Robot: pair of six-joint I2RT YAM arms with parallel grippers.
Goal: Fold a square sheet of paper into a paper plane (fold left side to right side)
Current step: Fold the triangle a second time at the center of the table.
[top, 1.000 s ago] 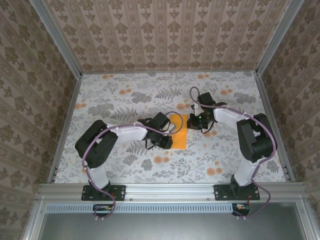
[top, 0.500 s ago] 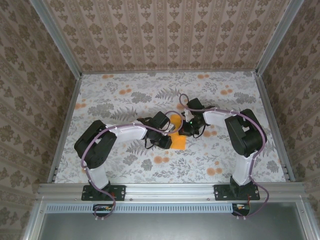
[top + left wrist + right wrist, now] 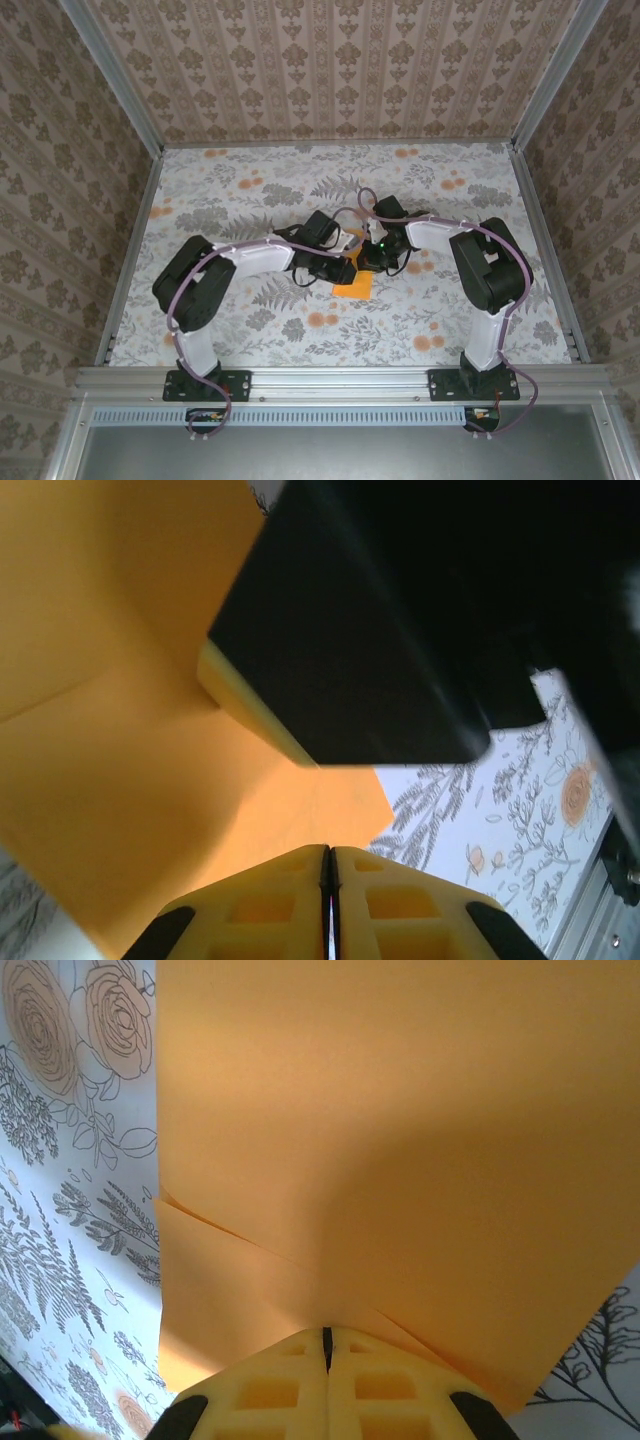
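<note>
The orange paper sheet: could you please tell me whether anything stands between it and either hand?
Nothing visible does. The right hand appears shut on the edge of the orange paper sheet, and the shut left hand sits right against it, with nothing between.

Orange paper (image 3: 355, 287) on floral desk (image 3: 250, 330); left gripper (image 3: 346, 268) at paper's left edge, right gripper (image 3: 373, 260) at paper's right edge.

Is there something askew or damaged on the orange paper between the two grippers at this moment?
Yes, slightly. In the right wrist view the layers of the square sheet of paper do not line up: on its left edge a lower layer shows at a slant under the upper one. I see no tear.
</note>
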